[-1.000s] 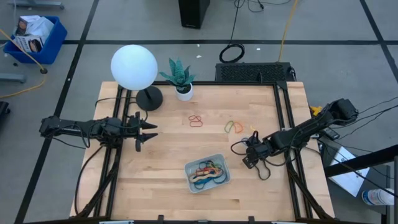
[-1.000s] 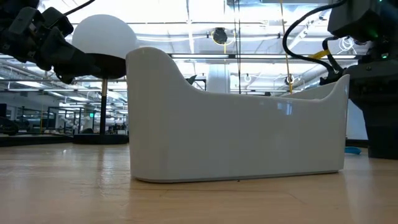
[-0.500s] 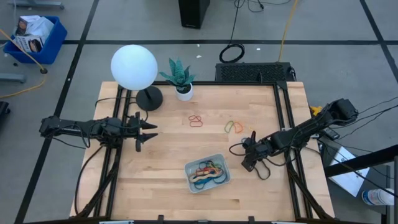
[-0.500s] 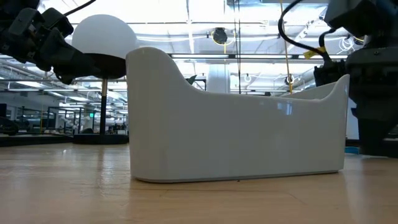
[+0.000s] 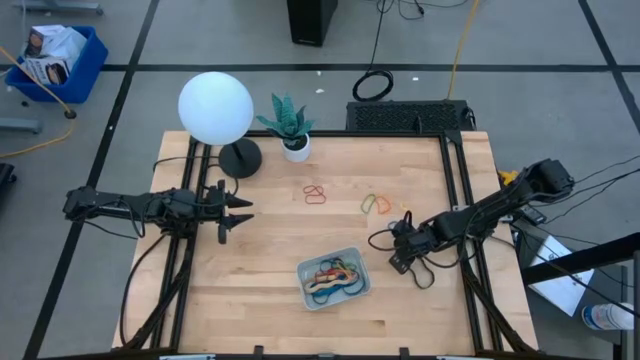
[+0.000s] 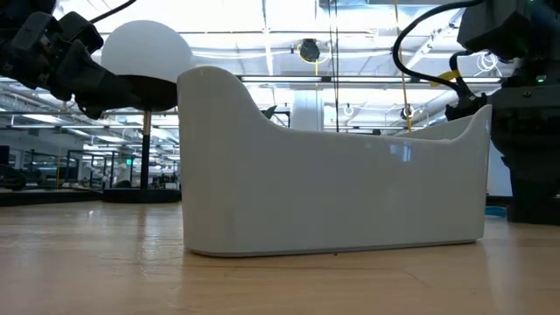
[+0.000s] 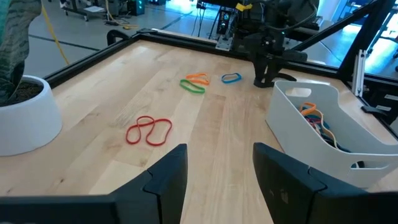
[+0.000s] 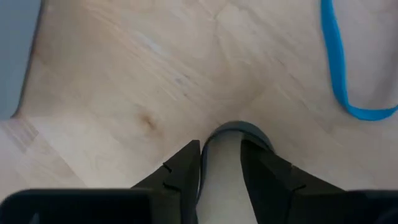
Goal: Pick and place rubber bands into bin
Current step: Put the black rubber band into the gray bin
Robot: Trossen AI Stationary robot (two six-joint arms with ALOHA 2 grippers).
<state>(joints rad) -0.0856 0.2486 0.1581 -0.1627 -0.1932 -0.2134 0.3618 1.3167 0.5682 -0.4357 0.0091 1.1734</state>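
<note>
The pale bin sits near the table's front middle with several coloured rubber bands in it. A red band and an orange and a green band lie on the wood farther back. A blue band lies near my right gripper, which points down at the table just right of the bin. Its fingers stand a little apart, with a dark band at their tips. My left gripper waits open at the table's left, above the wood. My right gripper comes from above, its fingertips close to the wood. The dark band's curved end lies flat on the table, arching from one tip to the other. Whether the fingers touch it, I cannot tell.
A white globe lamp and a small potted plant stand at the far left. A black frame rail runs along the right edge, with loose cables beside my right arm. Bare wood lies between the bin and the loose bands.
My right gripper has stayed over the same spot beside the bin, and its wrist has turned slightly.
</note>
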